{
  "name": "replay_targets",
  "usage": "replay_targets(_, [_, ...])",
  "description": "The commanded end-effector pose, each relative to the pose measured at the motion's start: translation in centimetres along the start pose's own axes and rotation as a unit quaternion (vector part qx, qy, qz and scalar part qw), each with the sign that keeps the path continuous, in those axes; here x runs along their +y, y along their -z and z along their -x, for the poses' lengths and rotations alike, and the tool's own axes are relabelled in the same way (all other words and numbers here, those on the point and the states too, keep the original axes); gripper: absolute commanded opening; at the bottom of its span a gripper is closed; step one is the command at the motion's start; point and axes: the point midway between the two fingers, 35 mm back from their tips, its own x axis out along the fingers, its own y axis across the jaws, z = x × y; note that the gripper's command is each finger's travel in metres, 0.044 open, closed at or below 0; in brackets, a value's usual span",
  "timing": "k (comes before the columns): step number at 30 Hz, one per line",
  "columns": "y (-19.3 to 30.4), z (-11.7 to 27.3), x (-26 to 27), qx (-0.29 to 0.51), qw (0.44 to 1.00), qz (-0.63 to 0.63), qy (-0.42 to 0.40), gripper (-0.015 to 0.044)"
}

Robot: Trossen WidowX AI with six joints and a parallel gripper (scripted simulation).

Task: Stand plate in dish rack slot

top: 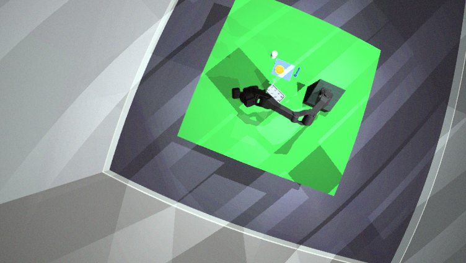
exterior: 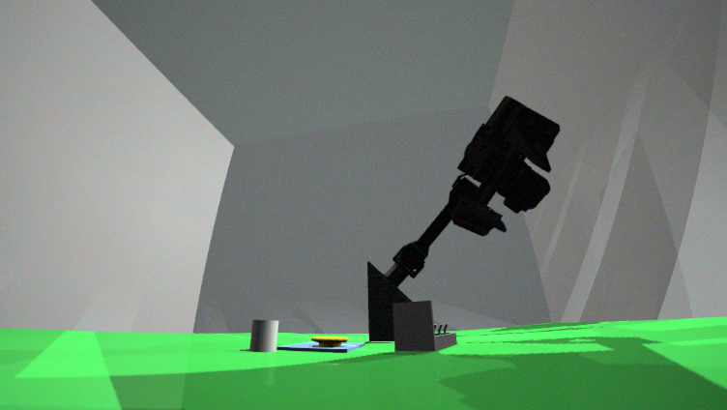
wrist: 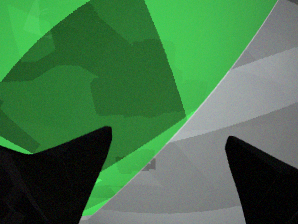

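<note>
We see arm (exterior: pixel 437 229) raised high over green table (top: pixel 326 124), wrist well above rack (exterior: pixel 422 328). Claw (wrist: pixel 166 183) released, fingers spread wide, nothing between them (only table edge and grey floor in wrist view). Plate (top: pixel 279 69) lies flat on blue mat (top: pixel 288 74), beside grey cup (exterior: pixel 264 336), well apart from claw.
</note>
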Motion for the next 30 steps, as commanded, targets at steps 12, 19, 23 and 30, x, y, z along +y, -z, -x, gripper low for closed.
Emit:
replay_targets(12, [8.7, 1.1, 7.4, 0.052, 0.968, -0.221, -0.106, 0.04])
replay_targets(19, [11.8, 2.3, 10.8, 0.076, 0.932, -0.323, -0.145, 0.04])
replay_targets(23, [13.3, 3.2, 12.7, 0.089, 0.906, -0.38, -0.166, 0.04])
replay_targets(30, [15.5, 4.8, 16.1, 0.109, 0.849, -0.477, -0.198, 0.04])
